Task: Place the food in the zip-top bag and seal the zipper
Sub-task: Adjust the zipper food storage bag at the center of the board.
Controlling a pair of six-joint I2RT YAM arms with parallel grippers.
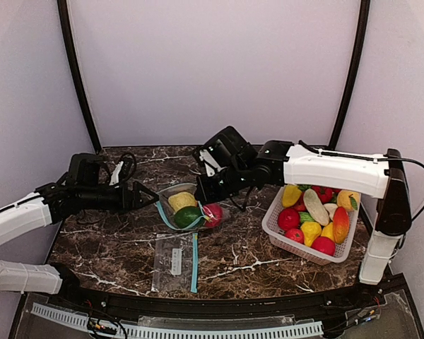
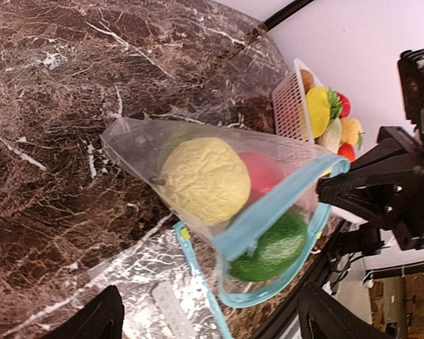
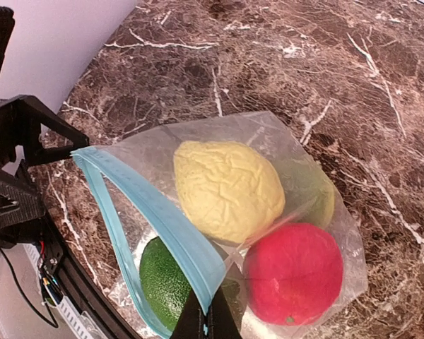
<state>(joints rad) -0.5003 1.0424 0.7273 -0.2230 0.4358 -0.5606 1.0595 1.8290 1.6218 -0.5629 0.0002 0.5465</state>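
Note:
A clear zip-top bag (image 1: 186,209) with a blue zipper is held up mid-table, its mouth gaping. It holds food: a wrinkled yellow fruit (image 3: 226,187), a red fruit (image 3: 293,272), and a green fruit (image 3: 162,279) sitting in the mouth. My right gripper (image 3: 206,321) is shut on the blue zipper strip (image 3: 162,219) at the mouth's right end. My left gripper (image 1: 147,194) stands open just left of the bag and touches nothing; in the left wrist view its fingers (image 2: 92,318) flank the mouth from a distance.
A white slotted basket (image 1: 274,227) at the right holds more toy fruits and vegetables (image 1: 315,206). A second, empty zip bag (image 1: 174,260) lies flat nearer the front edge. Cables lie at the front left (image 1: 124,168).

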